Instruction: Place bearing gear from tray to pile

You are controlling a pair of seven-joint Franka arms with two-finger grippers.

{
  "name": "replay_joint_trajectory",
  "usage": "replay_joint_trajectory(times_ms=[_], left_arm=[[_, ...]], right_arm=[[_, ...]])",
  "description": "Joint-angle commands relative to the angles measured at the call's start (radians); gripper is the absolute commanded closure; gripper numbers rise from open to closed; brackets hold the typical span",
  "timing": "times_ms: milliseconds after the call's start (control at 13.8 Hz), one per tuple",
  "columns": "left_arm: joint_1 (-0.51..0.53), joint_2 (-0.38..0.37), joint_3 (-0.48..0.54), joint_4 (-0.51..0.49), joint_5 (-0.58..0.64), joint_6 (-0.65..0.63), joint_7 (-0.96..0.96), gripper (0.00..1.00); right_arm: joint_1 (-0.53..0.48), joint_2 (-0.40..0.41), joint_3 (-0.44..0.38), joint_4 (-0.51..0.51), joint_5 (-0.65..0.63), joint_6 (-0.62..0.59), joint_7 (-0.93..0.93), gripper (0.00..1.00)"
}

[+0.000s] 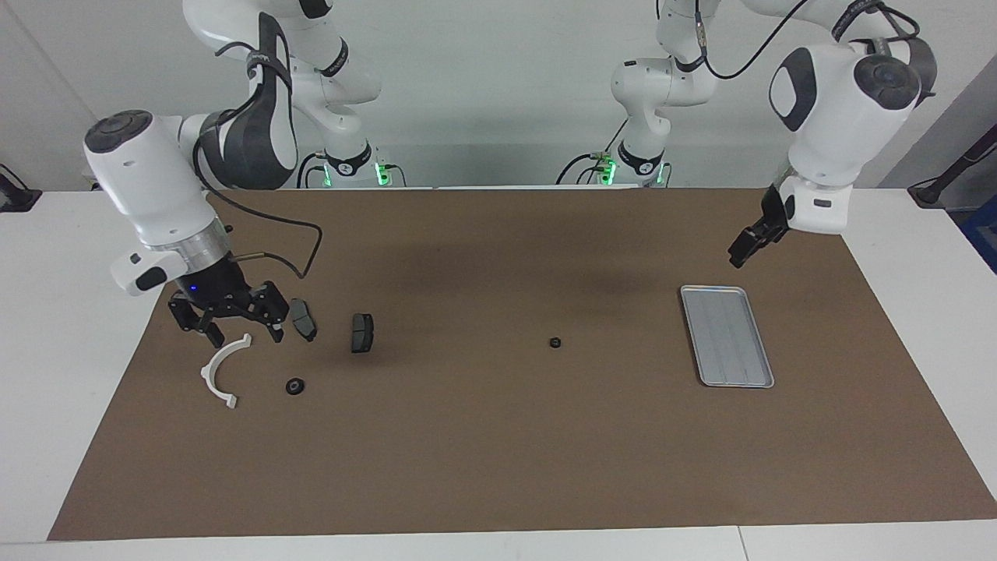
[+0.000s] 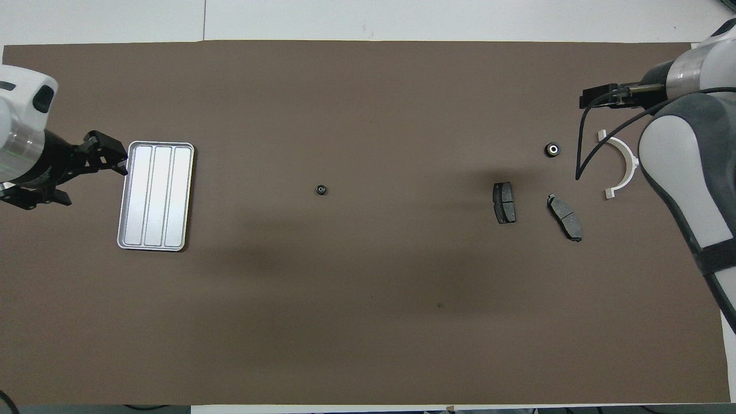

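Two small black ring-shaped bearing gears are lying flat on the brown mat [image 1: 467, 467], neither of them on the tray. One bearing gear [image 1: 294, 386] is sitting low in the facing view, toward the right arm's end, just beside the white semicircular plastic arc bracket [image 1: 218, 374], so it is already belonging to the pile. Higher in the frame, the second bearing gear [image 1: 555, 342] is resting alone near the middle, between the pile and the flat silver-grey ridged metal tray [image 1: 728, 384]. The two dark grey brake-pad plates [image 1: 362, 333] are lying a little higher than the bracket.

I am judging each gear as light, stiff and not fragile, but smooth and very low, so it is likely slipping or rolling if it is pinched badly. The best hold is across its outer rim, with the fingertips coming straight down almost to the mat.

The right gripper [image 1: 243, 327] is hanging over the pile with its jaws spread wide and holding nothing. In the upper part of the frame, the left gripper [image 1: 738, 257] is hovering over the mat near the tray, jaws also apart and carrying nothing.
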Motion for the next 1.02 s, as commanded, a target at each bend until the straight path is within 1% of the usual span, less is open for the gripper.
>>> replay_joint_trajectory(times_ms=[0,73,145,218,290,363,436,508,581,653,726,944], left_arm=[[0.039,-0.089,-0.011,-0.047,0.002,-0.079,0.103,0.00],[0.054,-0.101,-0.011,-0.047,0.001,-0.084,0.143,0.00],[0.077,-0.101,-0.015,-0.055,-0.007,-0.075,0.184,0.00],[0.079,-0.112,-0.020,-0.085,-0.013,-0.054,0.206,0.00],[0.080,-0.112,-0.021,-0.081,-0.013,-0.044,0.198,0.00],[0.083,-0.112,-0.021,-0.087,-0.015,-0.035,0.206,0.00],[0.088,-0.116,-0.023,-0.116,-0.019,0.021,0.206,0.00],[0.091,-0.121,-0.027,-0.151,-0.021,0.096,0.209,0.00],[0.100,-0.123,-0.037,-0.153,-0.021,0.120,0.212,0.00],[0.119,-0.113,-0.043,-0.145,-0.025,0.141,0.235,0.00],[0.131,-0.106,-0.044,-0.136,-0.068,0.161,0.264,0.00],[0.134,-0.040,-0.066,-0.076,-0.082,0.146,0.269,0.00]], right_arm=[[0.022,-0.087,-0.024,-0.013,-0.009,-0.141,0.054,0.00],[0.048,-0.097,-0.055,-0.003,-0.011,-0.214,0.097,0.00],[0.107,-0.094,-0.104,0.035,-0.018,-0.302,0.140,0.00],[0.165,-0.086,-0.153,0.086,-0.030,-0.381,0.177,0.00],[0.209,-0.086,-0.177,0.101,-0.035,-0.423,0.206,0.00],[0.245,-0.086,-0.204,0.102,-0.028,-0.442,0.219,0.00],[0.296,-0.085,-0.240,0.103,-0.023,-0.454,0.260,0.00],[0.343,-0.081,-0.250,0.118,-0.038,-0.454,0.326,0.00],[0.390,-0.068,-0.253,0.144,-0.047,-0.459,0.387,0.00],[0.417,-0.039,-0.253,0.190,-0.049,-0.471,0.416,0.00],[0.453,-0.004,-0.254,0.241,-0.049,-0.496,0.417,0.00],[0.563,0.134,-0.264,0.422,-0.031,-0.540,0.412,0.00]])
